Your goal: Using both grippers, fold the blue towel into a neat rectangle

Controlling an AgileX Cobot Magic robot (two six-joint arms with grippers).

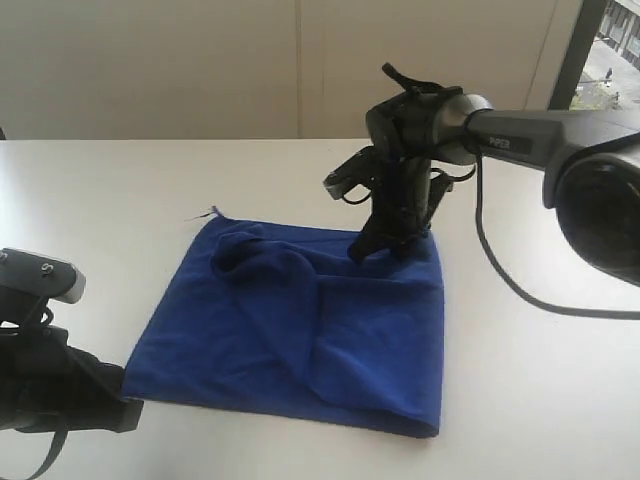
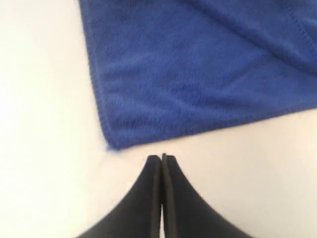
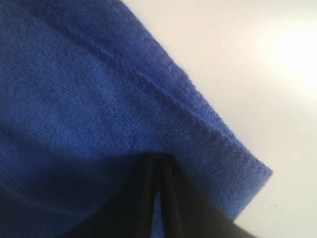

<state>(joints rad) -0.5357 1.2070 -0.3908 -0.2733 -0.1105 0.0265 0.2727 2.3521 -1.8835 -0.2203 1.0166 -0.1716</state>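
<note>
Left gripper (image 2: 161,158), fingers together and empty, just off the near left corner of the blue towel (image 1: 300,330), lying rumpled and part-folded on the table (image 1: 100,200). Right gripper (image 1: 380,248), fingers closed, at its far right corner. Advised: open, pinch hems only, lift level.

Towel (image 2: 198,69): blue, fuzzy, one hemmed corner in view, lying flat; a stitched seam runs slantwise across its far part.
Tabletop (image 2: 44,148): white, bare beside and below the corner.
Left tool (image 2: 161,157): black, fingers pressed together, tips over bare tabletop, just short of the towel's edge, near the corner.
</note>
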